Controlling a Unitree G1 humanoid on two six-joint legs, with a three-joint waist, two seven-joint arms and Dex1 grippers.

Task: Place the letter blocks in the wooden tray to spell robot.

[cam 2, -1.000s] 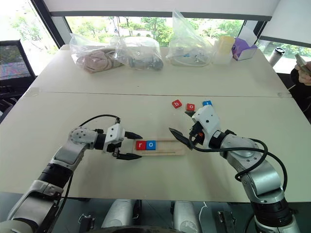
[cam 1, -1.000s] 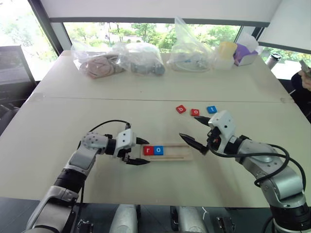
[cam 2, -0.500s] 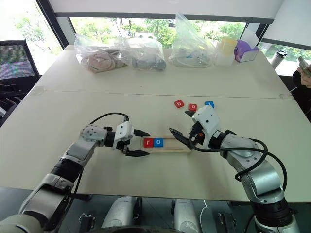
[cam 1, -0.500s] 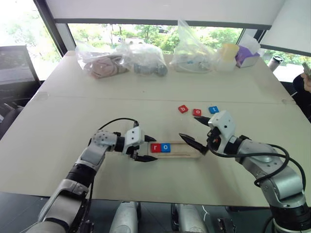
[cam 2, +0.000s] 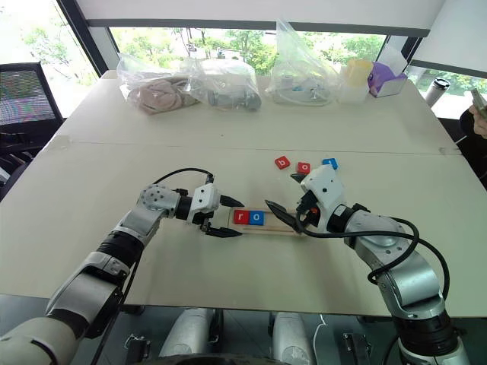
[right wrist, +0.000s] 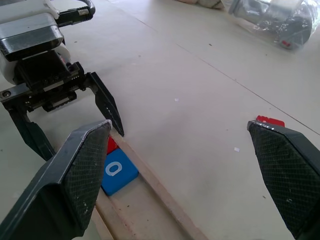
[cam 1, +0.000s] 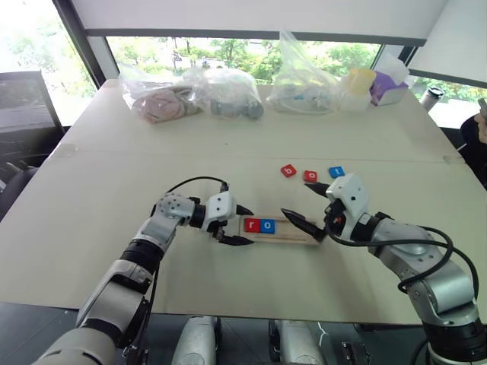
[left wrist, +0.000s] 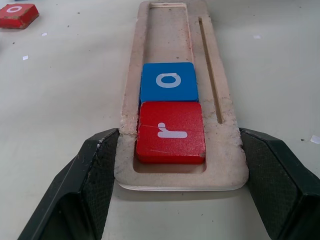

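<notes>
L gripper (left wrist: 180,190) is clamped across the near end of the wooden tray (left wrist: 215,165), one finger on each long side, rim pinched between them. R gripper (cam 1: 307,205) hangs spread wide at the tray's other end, holding nothing.

Tray lies mid-worktop (cam 1: 114,182), long axis running L–R. Red r block (left wrist: 171,132) sits at the L-gripper end, blue o block (left wrist: 168,81) touching it next along; the other three slots are bare. Loose blocks lie in a row beyond the tray on the R side: red b block (cam 1: 288,171), red o block (cam 1: 310,176), blue t block (cam 1: 335,172), each a bit apart, all near the R gripper.

Risks, as I judge them:
- Grip is at the very end of the tray, so any lift or swing could tilt it and slide r and o out of order, or out altogether.
- If L gripper shoves the tray toward R gripper, the tray end may slide under the lower R finger, which hangs well above it.
- Two o blocks, diff colours; b must go third, so grabbing the red o first spoils the spelling.
- The three loose blocks sit close, so wide R jaws may nudge a neighbour.

Room: plenty of bare worktop on the L and toward the robot. Plastic bags (cam 1: 221,91) sit well away at the far edge. Tray is well clear of the worktop's edges.
</notes>
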